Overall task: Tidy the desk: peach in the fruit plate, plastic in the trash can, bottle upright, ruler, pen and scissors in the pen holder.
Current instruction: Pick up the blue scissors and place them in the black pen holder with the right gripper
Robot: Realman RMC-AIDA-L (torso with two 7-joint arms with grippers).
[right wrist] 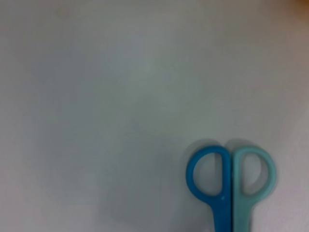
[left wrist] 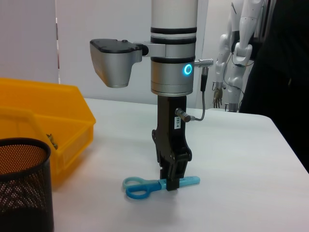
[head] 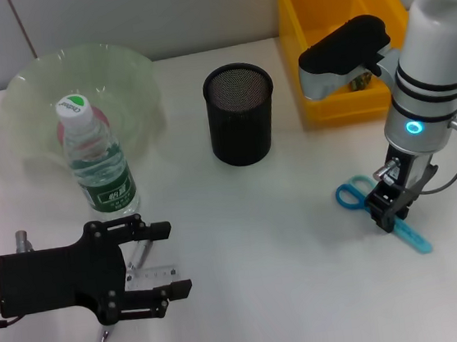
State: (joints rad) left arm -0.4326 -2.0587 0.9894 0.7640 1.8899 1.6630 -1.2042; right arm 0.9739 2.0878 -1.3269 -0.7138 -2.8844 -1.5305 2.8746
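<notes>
Blue scissors lie pinched by the right hand; left hand spread.

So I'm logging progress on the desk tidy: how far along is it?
Done: the bottle stands upright. In hand: the right tool is down on the scissors, which lie on the table. Left: the ruler and pen lie under the open left tool; the holder looks empty. Peach and plastic aren't clearly visible.
</notes>
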